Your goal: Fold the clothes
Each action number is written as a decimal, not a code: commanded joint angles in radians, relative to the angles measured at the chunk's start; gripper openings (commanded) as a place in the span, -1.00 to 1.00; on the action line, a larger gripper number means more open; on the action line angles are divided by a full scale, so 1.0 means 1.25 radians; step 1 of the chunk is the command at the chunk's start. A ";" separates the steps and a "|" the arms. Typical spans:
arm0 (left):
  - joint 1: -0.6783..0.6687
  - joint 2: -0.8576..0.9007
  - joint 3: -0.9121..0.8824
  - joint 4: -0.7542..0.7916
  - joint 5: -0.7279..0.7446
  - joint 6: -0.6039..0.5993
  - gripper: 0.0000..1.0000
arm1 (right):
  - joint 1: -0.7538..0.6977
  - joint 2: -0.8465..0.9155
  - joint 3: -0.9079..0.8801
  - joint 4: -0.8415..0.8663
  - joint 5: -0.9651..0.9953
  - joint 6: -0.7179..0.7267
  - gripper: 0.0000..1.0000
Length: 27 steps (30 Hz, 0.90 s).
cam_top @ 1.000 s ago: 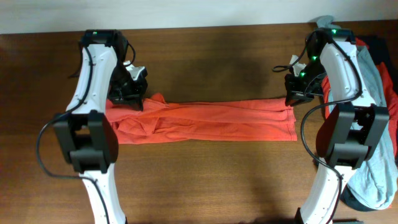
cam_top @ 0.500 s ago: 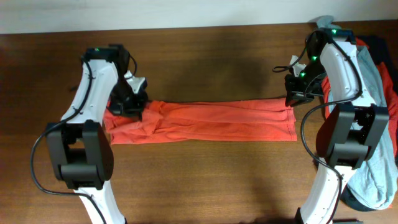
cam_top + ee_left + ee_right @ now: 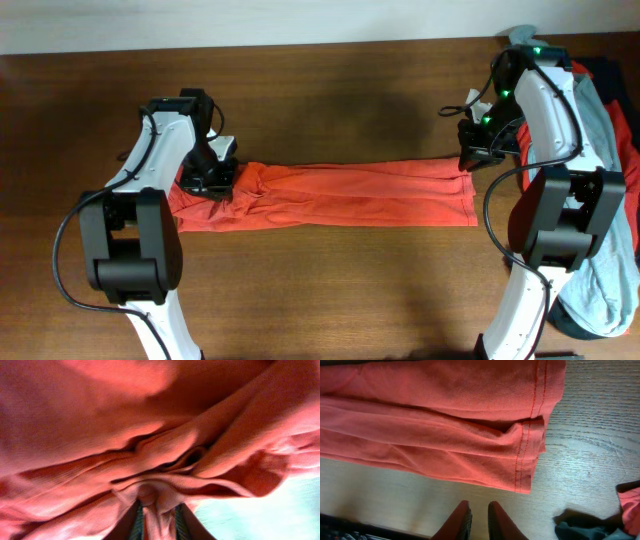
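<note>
Lying on the brown table (image 3: 330, 100), the orange shirt (image 3: 350, 198) is stretching out as one long, thin strip, folded over on itself along its length. The shirt's right end is looking neat, with a straight stitched edge and the layers sitting one on top of another. The shirt's left end is looking messy, with bumps and wrinkles bunching up.

The left gripper (image 3: 212, 180) is pressing down on the middle of the shirt's left end, right in the wrinkly part. Up close, a little ridge of orange cloth is sitting between its two fingers (image 3: 131, 527). I cannot tell if the fingers are squeezing that cloth or just resting beside it.

The right gripper (image 3: 472, 155) is hanging at the far corner of the shirt's right end. Its fingers (image 3: 460, 520) are sitting almost together, with only a thin crack between them, and nothing is sitting in that crack. They are pointing at bare wood just off the stitched edge, not touching the cloth.

More clothes are lying in a heap off the shirt's right end, past the right arm (image 3: 550, 110). A big grey-blue piece (image 3: 608, 130) is draping over the heap, and a bit of red cloth (image 3: 631, 507) and some dark cloth (image 3: 612, 78) are poking out.
</note>
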 commanded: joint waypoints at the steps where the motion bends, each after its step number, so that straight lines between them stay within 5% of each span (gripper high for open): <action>1: -0.002 -0.002 -0.003 0.010 0.117 0.011 -0.52 | 0.004 -0.023 -0.004 -0.002 -0.001 -0.003 -0.64; 5: -0.004 -0.002 -0.003 0.035 0.240 0.052 -0.41 | 0.004 -0.023 -0.004 -0.002 -0.001 -0.003 -0.64; 7: -0.015 -0.002 -0.003 0.045 0.240 0.053 -0.18 | 0.004 -0.023 -0.004 -0.002 -0.001 -0.003 -0.63; 13: -0.044 -0.002 -0.003 0.042 0.240 0.054 0.08 | 0.003 -0.023 -0.004 0.004 -0.002 -0.002 -0.42; 20: -0.041 -0.005 0.023 -0.038 0.208 0.124 0.01 | -0.063 -0.023 -0.004 0.016 -0.075 -0.053 0.27; 27: 0.013 -0.081 0.112 -0.036 0.055 0.065 0.03 | -0.125 -0.023 -0.061 0.045 -0.115 -0.127 0.50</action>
